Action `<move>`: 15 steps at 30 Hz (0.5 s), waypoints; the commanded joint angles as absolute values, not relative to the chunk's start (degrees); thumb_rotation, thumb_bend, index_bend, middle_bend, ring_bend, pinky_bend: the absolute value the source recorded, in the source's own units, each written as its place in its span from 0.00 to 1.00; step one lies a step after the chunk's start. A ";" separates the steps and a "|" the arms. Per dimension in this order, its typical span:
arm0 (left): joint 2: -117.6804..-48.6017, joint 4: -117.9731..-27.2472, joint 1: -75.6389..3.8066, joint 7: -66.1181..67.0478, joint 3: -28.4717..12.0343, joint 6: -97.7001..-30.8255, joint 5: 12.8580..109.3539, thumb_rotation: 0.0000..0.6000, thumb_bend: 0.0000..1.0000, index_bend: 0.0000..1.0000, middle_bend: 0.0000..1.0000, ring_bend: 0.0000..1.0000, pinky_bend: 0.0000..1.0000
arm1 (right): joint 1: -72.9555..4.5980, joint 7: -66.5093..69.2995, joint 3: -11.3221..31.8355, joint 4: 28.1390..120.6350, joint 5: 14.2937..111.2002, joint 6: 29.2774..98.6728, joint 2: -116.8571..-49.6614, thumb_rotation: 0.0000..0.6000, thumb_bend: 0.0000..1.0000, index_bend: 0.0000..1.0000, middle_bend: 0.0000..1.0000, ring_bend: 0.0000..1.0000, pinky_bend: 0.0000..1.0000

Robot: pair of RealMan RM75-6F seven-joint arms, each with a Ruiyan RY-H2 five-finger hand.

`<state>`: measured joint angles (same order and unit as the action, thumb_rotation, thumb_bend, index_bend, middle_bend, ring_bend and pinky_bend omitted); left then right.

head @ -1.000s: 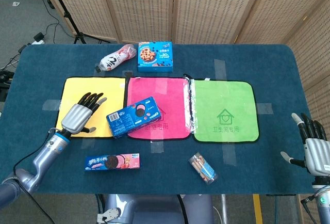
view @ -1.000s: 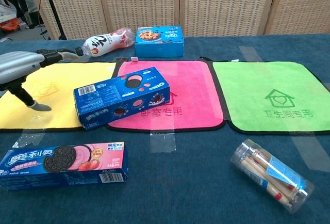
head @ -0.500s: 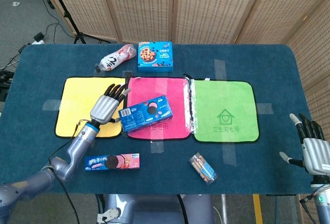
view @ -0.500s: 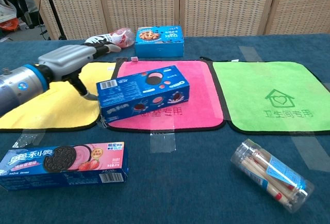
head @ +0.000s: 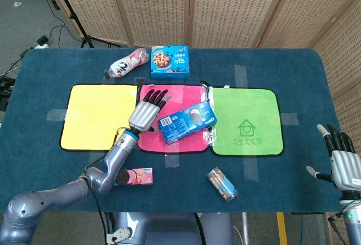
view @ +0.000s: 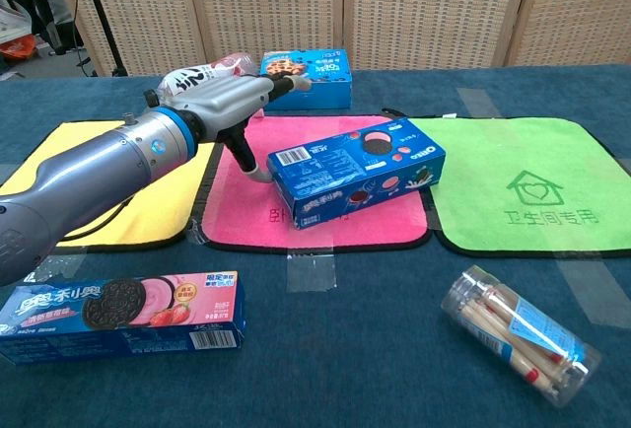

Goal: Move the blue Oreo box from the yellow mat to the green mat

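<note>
The blue Oreo box point(head: 187, 122) point(view: 357, 170) lies slanted on the pink mat point(head: 180, 95), its right end reaching the seam with the green mat point(head: 245, 121) point(view: 523, 186). My left hand point(head: 149, 109) point(view: 232, 103) is flat with fingers stretched out, touching the box's left end and gripping nothing. The yellow mat point(head: 96, 115) point(view: 158, 213) behind it lies bare. My right hand point(head: 343, 163) hovers with fingers spread at the table's near right edge, far from the box, and shows only in the head view.
A pink Oreo box point(head: 132, 176) point(view: 118, 312) lies near the front edge under my left forearm. A clear tube of biscuit sticks point(head: 221, 184) point(view: 518, 334) lies front right. A blue cookie box point(head: 170, 60) and a bottle point(head: 125, 64) sit behind the mats.
My left hand has swept right from the yellow mat onto the pink mat, sliding the blue Oreo box ahead of it toward the green mat. The right hand has barely moved.
</note>
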<state>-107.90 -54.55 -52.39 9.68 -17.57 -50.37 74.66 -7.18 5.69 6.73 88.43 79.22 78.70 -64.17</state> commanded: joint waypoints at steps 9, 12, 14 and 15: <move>-79.77 -81.30 -41.07 13.39 -13.98 -55.11 72.33 1.00 0.00 0.00 0.00 0.00 0.00 | -9.67 7.24 7.50 87.76 83.26 78.80 -64.15 1.00 0.00 0.00 0.00 0.00 0.00; -74.19 -85.16 -38.24 12.07 -12.81 -56.92 73.11 1.00 0.00 0.00 0.00 0.00 0.00 | -11.27 5.78 8.27 88.92 84.70 78.43 -63.06 1.00 0.00 0.00 0.00 0.00 0.00; -71.48 -86.75 -36.58 10.85 -12.03 -58.17 73.83 1.00 0.00 0.00 0.00 0.00 0.00 | -12.38 5.09 8.67 89.92 85.61 77.83 -62.19 1.00 0.00 0.00 0.00 0.00 0.00; -70.13 -87.36 -35.55 10.16 -11.62 -59.01 74.08 1.00 0.00 0.00 0.00 0.00 0.00 | -13.00 4.95 8.82 90.54 86.07 77.31 -61.67 1.00 0.00 0.00 0.00 0.00 0.00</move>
